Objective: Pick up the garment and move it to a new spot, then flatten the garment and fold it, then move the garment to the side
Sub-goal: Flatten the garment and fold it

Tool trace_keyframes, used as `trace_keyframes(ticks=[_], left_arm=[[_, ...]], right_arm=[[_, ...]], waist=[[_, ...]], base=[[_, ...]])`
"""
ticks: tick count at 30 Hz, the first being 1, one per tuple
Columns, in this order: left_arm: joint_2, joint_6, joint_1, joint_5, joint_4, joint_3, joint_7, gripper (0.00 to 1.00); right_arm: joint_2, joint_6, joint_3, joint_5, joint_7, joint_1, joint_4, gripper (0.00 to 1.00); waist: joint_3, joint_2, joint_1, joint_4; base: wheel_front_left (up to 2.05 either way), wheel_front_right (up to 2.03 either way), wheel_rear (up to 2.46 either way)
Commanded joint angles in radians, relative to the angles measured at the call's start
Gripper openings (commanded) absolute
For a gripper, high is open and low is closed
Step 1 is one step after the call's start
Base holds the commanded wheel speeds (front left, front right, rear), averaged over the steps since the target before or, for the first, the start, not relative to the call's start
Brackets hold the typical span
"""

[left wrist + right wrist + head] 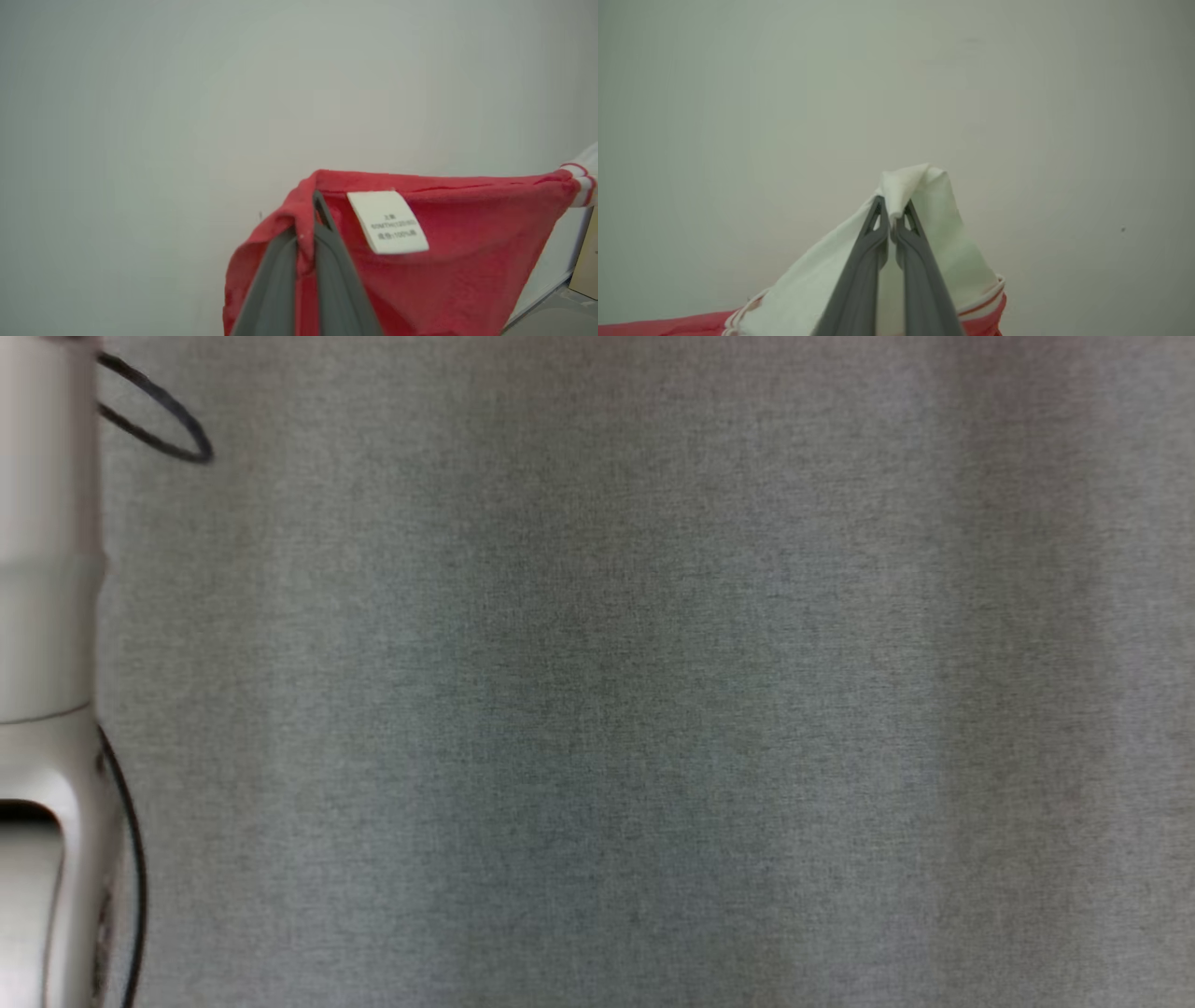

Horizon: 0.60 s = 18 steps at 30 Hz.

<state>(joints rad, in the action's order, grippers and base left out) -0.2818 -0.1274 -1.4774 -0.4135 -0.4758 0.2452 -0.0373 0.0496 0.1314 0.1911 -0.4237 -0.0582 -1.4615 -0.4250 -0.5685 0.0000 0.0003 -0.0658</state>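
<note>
The garment [467, 242] is red fleece with a white printed label [387, 221] and a white, red-striped cuff at its far right end. It hangs stretched in the air before a pale wall. My left gripper [306, 217] is shut on a bunched red edge of it. In the right wrist view, my right gripper [893, 207] is shut on a peak of the garment's white part [952, 252], whose red-striped hem and red body show along the bottom edge. The garment's lower part is hidden.
The head view looks down on a grey woven surface [653, 709], with a pale forearm [47, 616] and a black cable loop [159, 420] at the left edge. A beige box [586, 266] stands at the left wrist view's lower right.
</note>
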Motion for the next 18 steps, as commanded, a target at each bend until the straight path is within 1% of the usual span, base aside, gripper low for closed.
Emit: trace_keyframes(ticks=[1,3,5,7,8,9,12,16,18], left_arm=[[0.003,-0.003,0.021,-0.001,-0.058,0.019,-0.043,0.00],[0.004,-0.003,0.058,-0.025,-0.100,0.058,-0.082,0.00],[-0.004,-0.003,0.114,-0.039,-0.123,0.091,-0.119,0.00],[-0.013,-0.002,0.202,-0.058,-0.129,0.125,-0.154,0.00],[-0.013,-0.002,0.202,-0.058,-0.129,0.125,-0.154,0.00],[-0.019,-0.001,0.254,-0.071,-0.125,0.141,-0.166,0.00],[-0.040,-0.002,0.417,-0.100,-0.088,0.169,-0.191,0.00],[-0.068,0.001,0.652,-0.146,0.000,0.182,-0.192,0.00],[-0.089,0.012,0.756,-0.153,0.058,0.188,-0.179,0.00]], right_arm=[[0.004,-0.002,-0.007,-0.024,0.025,0.045,-0.018,0.00],[0.017,-0.002,-0.019,-0.053,0.050,0.106,-0.012,0.00],[0.037,-0.002,-0.037,-0.089,0.058,0.199,0.014,0.00],[0.050,-0.002,-0.054,-0.140,0.058,0.325,0.058,0.00],[0.050,-0.002,-0.054,-0.140,0.058,0.325,0.058,0.00],[0.062,-0.002,-0.062,-0.165,0.057,0.395,0.082,0.00],[0.096,-0.002,-0.071,-0.225,0.048,0.610,0.168,0.00],[0.106,-0.002,-0.049,-0.286,0.039,0.884,0.278,0.00],[0.099,-0.002,-0.029,-0.305,0.029,1.006,0.334,0.00]], waist=[[-0.014,0.0000,-0.0003,0.001],[-0.005,0.0000,-0.0003,0.002],[0.008,0.0000,-0.0003,0.008],[0.032,0.0000,-0.0003,0.010],[0.032,0.0000,-0.0003,0.010],[0.049,0.0000,-0.0003,0.009],[0.104,0.0000,-0.0003,0.005],[0.171,0.0000,-0.0003,0.007],[0.202,0.0000,-0.0003,0.007]], base=[[0.00,0.00,0.00],[0.00,0.00,0.00],[0.00,0.00,0.00],[0.00,0.00,0.00],[0.00,0.00,0.00],[0.00,0.00,0.00],[0.00,0.00,0.00],[0.00,0.00,0.00],[0.00,0.00,0.00]])
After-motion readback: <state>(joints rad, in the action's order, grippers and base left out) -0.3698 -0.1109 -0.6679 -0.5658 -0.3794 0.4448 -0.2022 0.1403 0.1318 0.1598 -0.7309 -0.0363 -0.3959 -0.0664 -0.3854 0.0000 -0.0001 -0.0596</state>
